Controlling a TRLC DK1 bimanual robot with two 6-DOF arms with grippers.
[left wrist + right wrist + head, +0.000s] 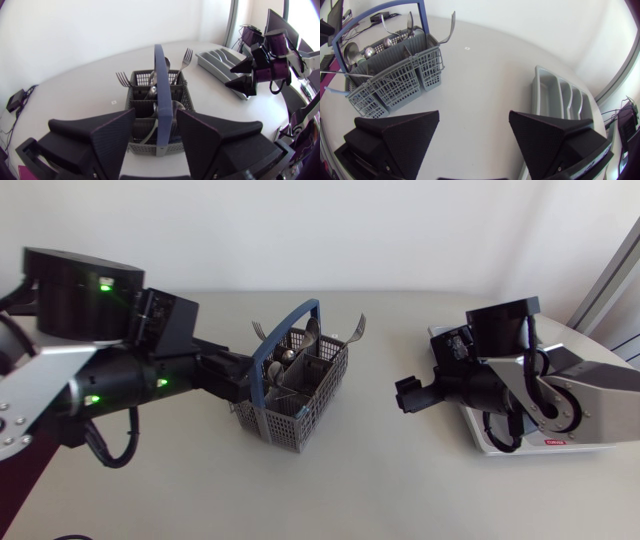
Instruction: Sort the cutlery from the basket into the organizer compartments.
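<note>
- Though spreading the left claw (156,122) wide about the blue handle (161,75), grips nothing yet.
- Finds forks (186,56) and spoons (369,51) standing in the basket (300,418), mid counter (380,480).
- Hangs the right claw (475,120) wide, empty, near the organizer (555,97); shows no cutlery there, so probably everything left to sort.

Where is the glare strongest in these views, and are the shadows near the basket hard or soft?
Left wrist view: strongest glare, white brightness behind the right gripper; the far edge of the table bows from the fisheye. Head view: even light, only a faint soft shadow under the basket. Right wrist view: the organizer is brightly lit, without hard shadows.
</note>
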